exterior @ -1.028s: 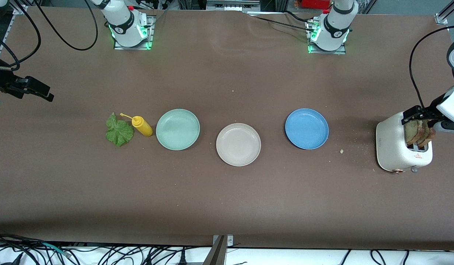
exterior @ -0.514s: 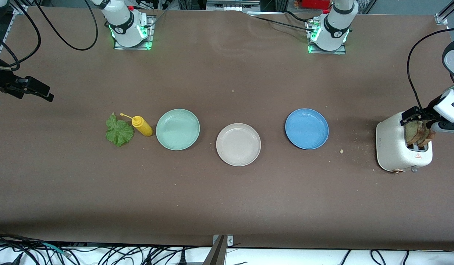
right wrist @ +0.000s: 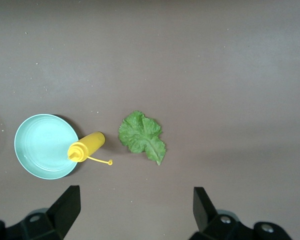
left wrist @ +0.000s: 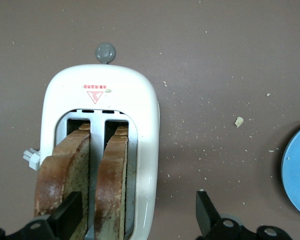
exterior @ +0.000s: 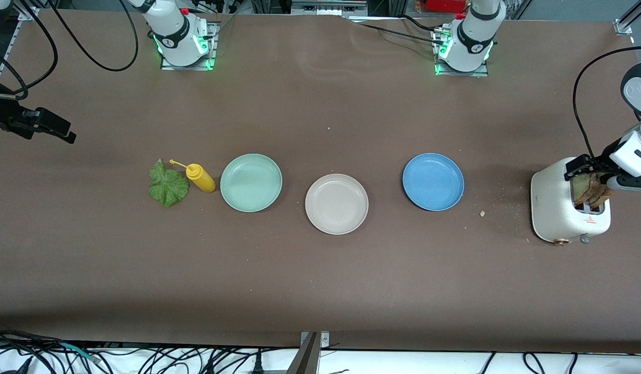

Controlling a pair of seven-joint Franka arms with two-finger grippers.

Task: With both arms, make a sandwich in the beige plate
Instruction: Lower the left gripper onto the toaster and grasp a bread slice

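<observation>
Toasted bread slices [left wrist: 85,185] sit, seemingly untouched, under open left jaws.

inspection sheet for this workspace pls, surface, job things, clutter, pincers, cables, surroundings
surface: brown table, crumbs near the toaster.
job's things: beige plate empty, between mint plate and blue plate; two bread slices upright in white toaster; lettuce leaf flat on the table beside the yellow squeeze bottle.
clutter: the bottle lies on its side, tip toward the leaf.
grippers: left pincer open over the toaster; right pincer open, empty, waiting at the right arm's end of the table.
cables: black cables on both arms and along the table's near edge.
surroundings: two more white robot arms at the table's far edge.
</observation>
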